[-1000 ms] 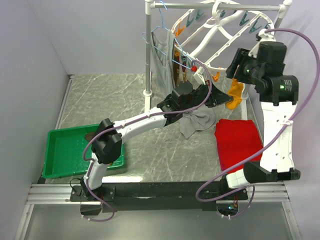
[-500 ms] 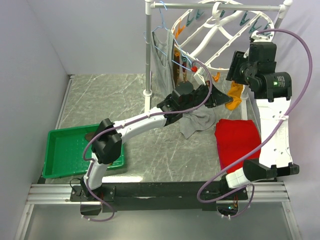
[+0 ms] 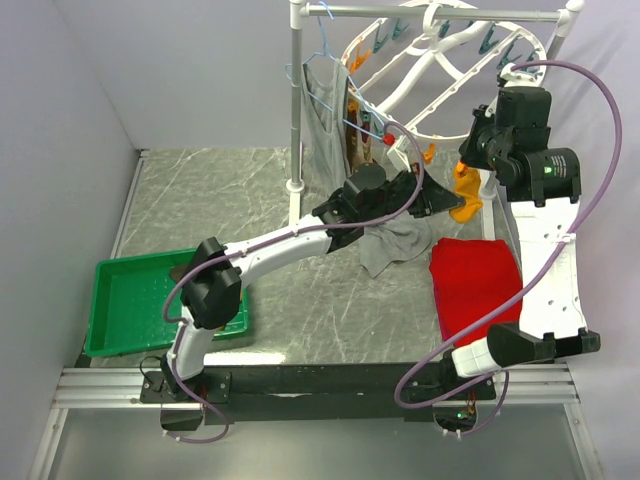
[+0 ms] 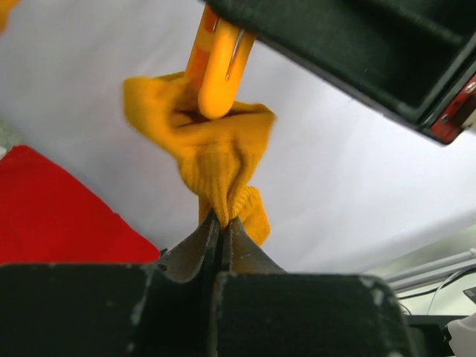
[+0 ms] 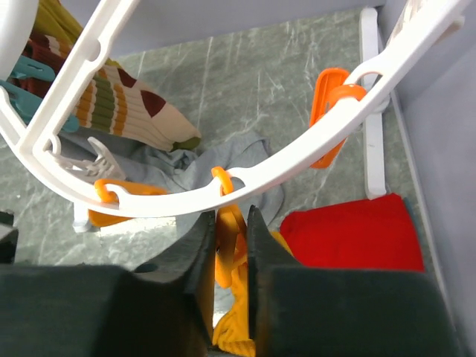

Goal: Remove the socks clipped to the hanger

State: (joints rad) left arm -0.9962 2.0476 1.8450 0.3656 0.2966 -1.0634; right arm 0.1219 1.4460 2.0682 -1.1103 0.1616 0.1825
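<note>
Wrist views alone: left claw [image 4: 219,224] tight on mustard sock [image 4: 216,156], right claw [image 5: 232,220] tight on orange clip [image 5: 227,242].

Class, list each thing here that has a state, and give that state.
mustard sock: clipped at top, gripped below.
orange clip: squeezed by the right claw.
left claw: shut on the mustard sock's lower end.
right claw: shut on the orange clip.
striped sock: hanging from the hanger.
red cloth: lying flat.
</note>
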